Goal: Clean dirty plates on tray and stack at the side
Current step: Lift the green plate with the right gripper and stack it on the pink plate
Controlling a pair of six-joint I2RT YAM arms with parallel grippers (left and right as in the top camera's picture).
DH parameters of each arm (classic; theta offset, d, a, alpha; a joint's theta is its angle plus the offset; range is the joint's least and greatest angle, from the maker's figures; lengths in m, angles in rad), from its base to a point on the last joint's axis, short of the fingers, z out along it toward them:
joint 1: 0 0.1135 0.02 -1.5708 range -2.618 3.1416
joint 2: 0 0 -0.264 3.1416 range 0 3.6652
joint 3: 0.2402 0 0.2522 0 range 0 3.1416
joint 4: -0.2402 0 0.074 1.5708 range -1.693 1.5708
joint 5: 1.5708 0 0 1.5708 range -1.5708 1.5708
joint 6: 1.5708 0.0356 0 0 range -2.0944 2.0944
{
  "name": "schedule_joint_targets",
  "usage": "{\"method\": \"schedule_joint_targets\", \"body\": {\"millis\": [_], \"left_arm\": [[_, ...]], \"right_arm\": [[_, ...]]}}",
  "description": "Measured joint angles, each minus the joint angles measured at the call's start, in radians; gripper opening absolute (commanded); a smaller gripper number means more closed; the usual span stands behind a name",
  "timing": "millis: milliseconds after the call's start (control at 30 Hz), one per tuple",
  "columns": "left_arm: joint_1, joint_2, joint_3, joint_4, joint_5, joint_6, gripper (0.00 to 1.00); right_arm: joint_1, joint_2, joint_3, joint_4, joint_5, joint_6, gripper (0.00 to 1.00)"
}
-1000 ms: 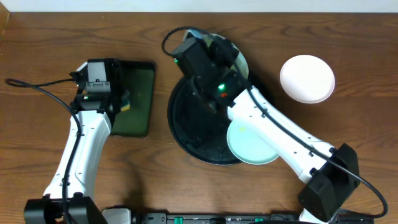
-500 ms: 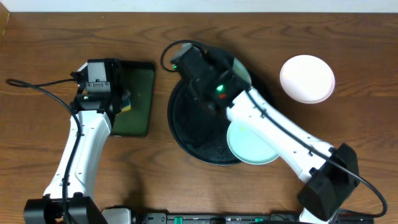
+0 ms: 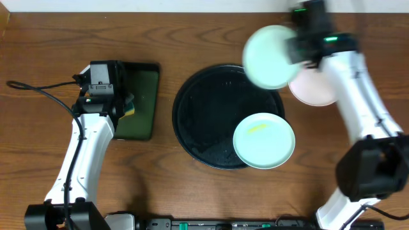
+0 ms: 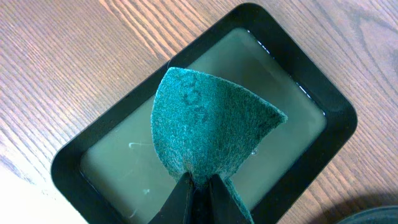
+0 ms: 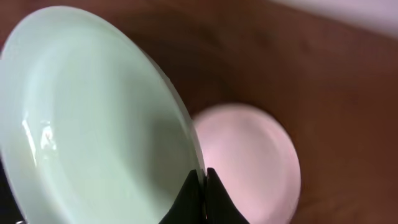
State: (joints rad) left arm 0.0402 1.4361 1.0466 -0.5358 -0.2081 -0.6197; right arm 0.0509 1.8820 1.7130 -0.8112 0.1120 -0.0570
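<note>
Three plates are showing: two mint and one white. There is one round tray (image 3: 204, 115), one rectangular tray (image 3: 142, 102) (image 4: 273, 68) with a green floor, and one green scouring pad (image 4: 205, 130) (image 3: 130, 105), with the trays on the wooden tabletop (image 3: 51, 38) and two arms working over it.

The right end effector (image 5: 202, 180) (image 3: 295, 48) is pinching the first mint plate (image 3: 271, 56) (image 5: 93, 118) by its rim, with the fingers pressed together on the edge. That plate is hanging tilted in the air (blurred in the overhead view), over the far right edge of the round tray and partly above the white plate (image 3: 316, 92) (image 5: 249, 162). The white plate is lying on the tabletop, just right of the round tray. The second mint plate (image 3: 263, 140) is lying flat at the near right side of the round tray, overlapping its rim, and it is carrying a small yellow smear (image 3: 257, 129).

The left end effector (image 4: 200, 186) is pinching the scouring pad at its lower tip and holding it above the rectangular tray, which is sitting left of the round tray.

A second ago the right arm was reaching across the round tray with the first mint plate at the tray's far rim. Now that plate is off the tray and to the right, and the second mint plate is showing whole. The left arm, the scouring pad, the white plate and the second mint plate are sitting where they were
</note>
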Motion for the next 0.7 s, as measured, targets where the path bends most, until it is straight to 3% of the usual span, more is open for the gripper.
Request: {"method": "schedule_joint_targets", "body": {"millis": [267, 500, 533, 633, 700], "left_arm": [[0.0, 0.0, 0.0, 0.001, 0.0, 0.0, 0.08], [0.0, 0.0, 0.0, 0.001, 0.0, 0.0, 0.08], [0.0, 0.0, 0.0, 0.001, 0.0, 0.0, 0.08], [0.0, 0.0, 0.0, 0.001, 0.0, 0.0, 0.08], [0.0, 0.0, 0.0, 0.001, 0.0, 0.0, 0.08]], "right_arm": [[-0.324, 0.018, -0.031, -0.047, -0.152, 0.154, 0.01], [-0.381, 0.077, -0.11, -0.007, -0.227, 0.204, 0.01], [-0.381, 0.088, -0.121, 0.008, -0.234, 0.21, 0.08], [-0.381, 0.115, -0.153, 0.046, -0.249, 0.232, 0.45], [-0.38, 0.132, -0.166, 0.053, -0.256, 0.235, 0.58]]}}
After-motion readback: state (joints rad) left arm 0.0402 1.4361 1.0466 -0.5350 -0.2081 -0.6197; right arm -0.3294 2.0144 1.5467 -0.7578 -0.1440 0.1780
